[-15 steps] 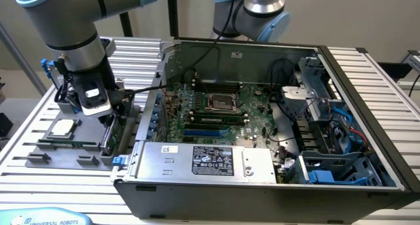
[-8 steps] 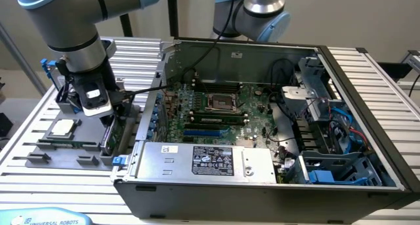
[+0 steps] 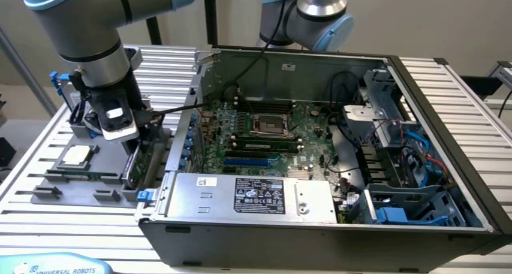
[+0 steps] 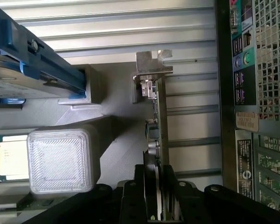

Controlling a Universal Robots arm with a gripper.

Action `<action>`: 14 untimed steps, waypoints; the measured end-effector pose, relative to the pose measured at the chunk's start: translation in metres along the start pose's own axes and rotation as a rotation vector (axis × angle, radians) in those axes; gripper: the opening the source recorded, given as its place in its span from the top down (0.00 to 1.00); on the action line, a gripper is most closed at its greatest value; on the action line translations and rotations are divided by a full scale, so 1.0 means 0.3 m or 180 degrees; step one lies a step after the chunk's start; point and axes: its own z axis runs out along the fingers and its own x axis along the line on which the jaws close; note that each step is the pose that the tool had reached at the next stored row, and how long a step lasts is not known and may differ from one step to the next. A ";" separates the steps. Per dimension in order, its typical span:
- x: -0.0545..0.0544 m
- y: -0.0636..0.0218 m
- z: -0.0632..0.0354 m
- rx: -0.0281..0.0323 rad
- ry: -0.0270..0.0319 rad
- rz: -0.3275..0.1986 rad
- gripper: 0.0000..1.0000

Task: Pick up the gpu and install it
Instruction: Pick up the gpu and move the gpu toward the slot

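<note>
The gripper (image 4: 157,189) is clenching the gpu (image 4: 158,126) by its top edge, upright in the tray (image 3: 76,196) at the exterior view's left. It is likely handling light, stiff and fragile, so bare board edges are suiting the grip.

Exterior view: raised and well back, angled down on the open black metal computer case (image 3: 320,241) and the grey moulded parts tray (image 3: 60,189) below the black gripper (image 3: 133,143).
Wrist view: close, looking down along the black fingers (image 4: 147,186) to the tray beyond their tips.
Shared ground: the thin green circuit card (image 3: 146,161) between the fingers, the tray, and the case wall just beside them.
</note>
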 end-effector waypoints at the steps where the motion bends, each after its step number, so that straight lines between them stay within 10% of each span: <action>1: 0.000 0.001 0.001 0.0002 0.0000 0.0000 0.71; 14: 0.000 0.001 0.003 0.0003 -0.0001 -0.0002 0.73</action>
